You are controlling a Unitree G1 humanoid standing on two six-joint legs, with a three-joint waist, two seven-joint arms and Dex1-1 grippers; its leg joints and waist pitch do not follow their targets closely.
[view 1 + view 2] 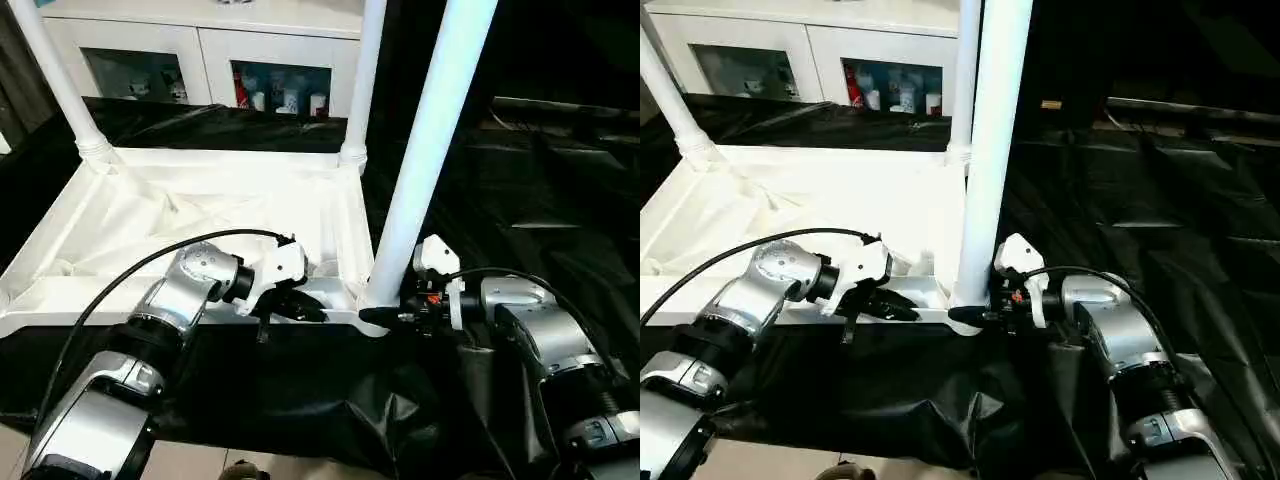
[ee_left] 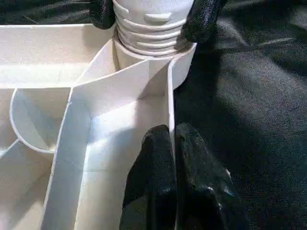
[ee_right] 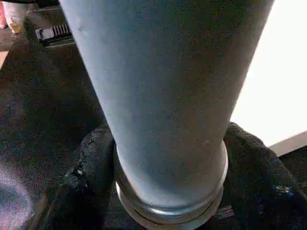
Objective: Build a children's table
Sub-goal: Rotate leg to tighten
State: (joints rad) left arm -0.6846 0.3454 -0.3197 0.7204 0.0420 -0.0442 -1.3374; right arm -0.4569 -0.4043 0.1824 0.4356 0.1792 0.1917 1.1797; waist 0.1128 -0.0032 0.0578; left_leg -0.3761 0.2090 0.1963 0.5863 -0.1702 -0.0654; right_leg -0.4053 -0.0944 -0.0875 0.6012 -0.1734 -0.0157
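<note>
The upturned white tabletop [image 1: 200, 215] carries two far legs [image 1: 362, 80], while the right gripper [image 1: 392, 315] jaws grasp a third leg [image 1: 425, 150] in the near right socket and the left gripper [image 1: 300, 308] jaws pinch the rim; one leg remains.

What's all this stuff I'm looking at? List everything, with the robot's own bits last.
tabletop: one, white, upside down on the black cloth.
legs: three, white, upright in corner sockets; far left, far right, near right.
black cloth: one, covering the work surface.
cabinet: one, white, glass doors, behind.
left gripper: black, shut on the tabletop's near rim.
right gripper: black, around the near right leg's base.
</note>
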